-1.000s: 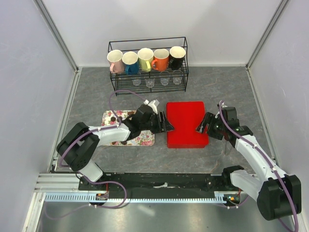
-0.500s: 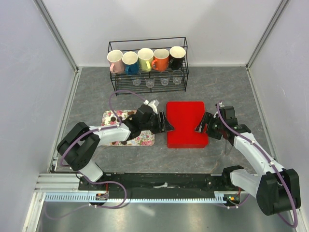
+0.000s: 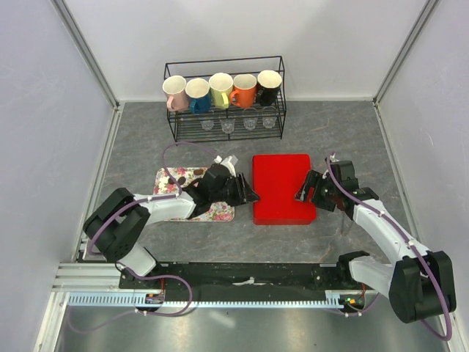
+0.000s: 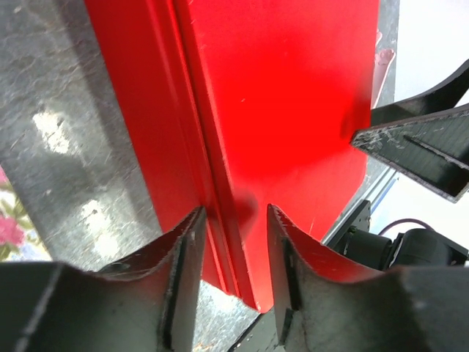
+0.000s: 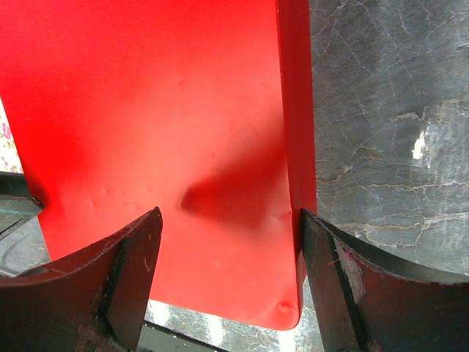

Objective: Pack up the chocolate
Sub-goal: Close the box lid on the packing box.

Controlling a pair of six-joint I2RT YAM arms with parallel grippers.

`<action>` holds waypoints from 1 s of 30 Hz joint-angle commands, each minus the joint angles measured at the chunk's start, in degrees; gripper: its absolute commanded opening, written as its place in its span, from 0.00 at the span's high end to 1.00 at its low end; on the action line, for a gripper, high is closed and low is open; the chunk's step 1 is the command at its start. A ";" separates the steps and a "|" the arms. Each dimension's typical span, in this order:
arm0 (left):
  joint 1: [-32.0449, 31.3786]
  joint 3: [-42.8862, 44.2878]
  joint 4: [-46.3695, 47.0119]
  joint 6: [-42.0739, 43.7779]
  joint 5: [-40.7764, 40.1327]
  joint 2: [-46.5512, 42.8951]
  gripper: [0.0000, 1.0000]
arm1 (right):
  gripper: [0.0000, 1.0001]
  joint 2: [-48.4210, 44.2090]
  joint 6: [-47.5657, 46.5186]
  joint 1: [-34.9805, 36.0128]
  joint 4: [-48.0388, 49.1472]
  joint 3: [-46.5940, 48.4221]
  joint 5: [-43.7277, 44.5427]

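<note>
Smooth glossy red box [image 3: 282, 188], perhaps plastic, mottled matt grey tabletop [image 3: 139, 139], black metal-wire rack [image 3: 192, 126]

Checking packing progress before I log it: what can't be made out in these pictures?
Inside of the flat red box: every view, its closed lid covers it.
The dark chocolates on the floral tray: top view, too small to count; left arm covers most of it.
The clear glasses in the black wire rack: top view, too small.

A red box [image 3: 282, 189] lies on the worktop [image 3: 139, 139], the left hand [image 3: 251, 193] at its left edge, the right hand [image 3: 300, 195] at its right edge, a flowered tray [image 3: 222, 213] just left.
</note>
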 commanded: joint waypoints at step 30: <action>-0.37 -4.61 3.94 -1.87 0.56 -7.22 0.23 | 0.02 -6.18 -4.61 0.86 -10.89 6.82 7.59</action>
